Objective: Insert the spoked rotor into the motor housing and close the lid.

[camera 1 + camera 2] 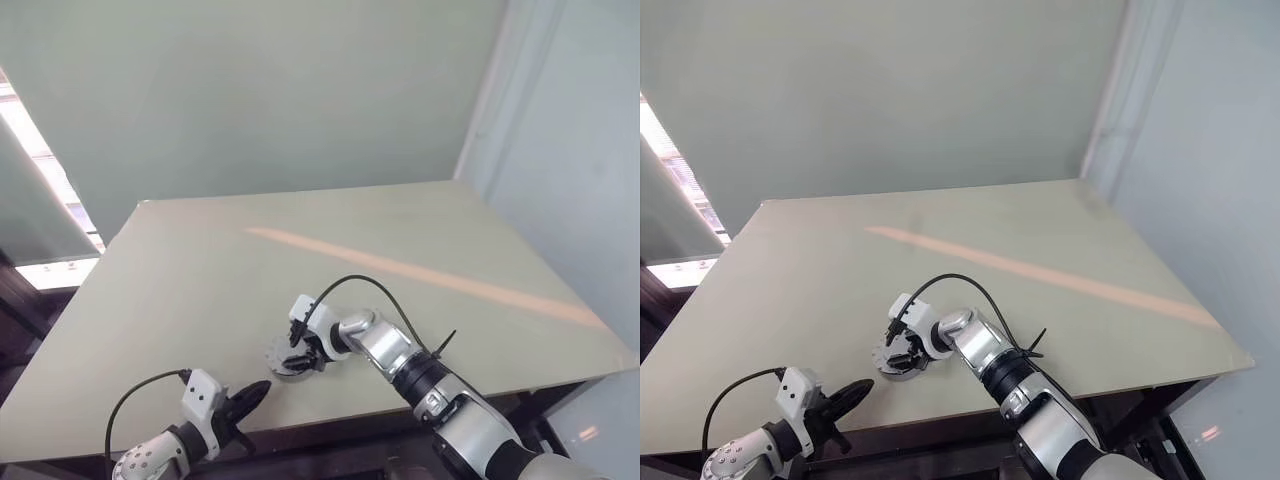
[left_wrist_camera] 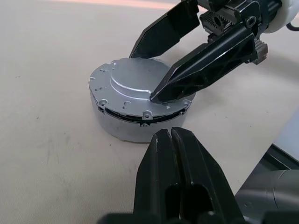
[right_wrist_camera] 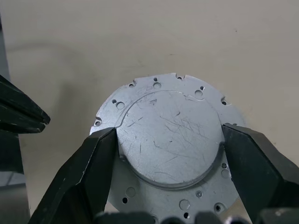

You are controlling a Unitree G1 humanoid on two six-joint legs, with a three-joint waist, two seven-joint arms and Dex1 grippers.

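Spreading wide, black fingers (image 3: 88,172) of the right gripper (image 3: 168,158) bracketing the raised centre of the lid (image 3: 170,140) at nine and three o'clock, tips pressing its stepped edge. Sitting atop the motor housing (image 2: 135,128) already — a narrow dark seam showing around the side. Resting on the table (image 1: 200,270) near its front edge. Pinching tight on nothing, the left gripper (image 2: 170,140) waiting just beside, at six o'clock. Looking rigid, fairly heavy, slick bare metal — best taken across the stepped rim, never the flat scratched face.
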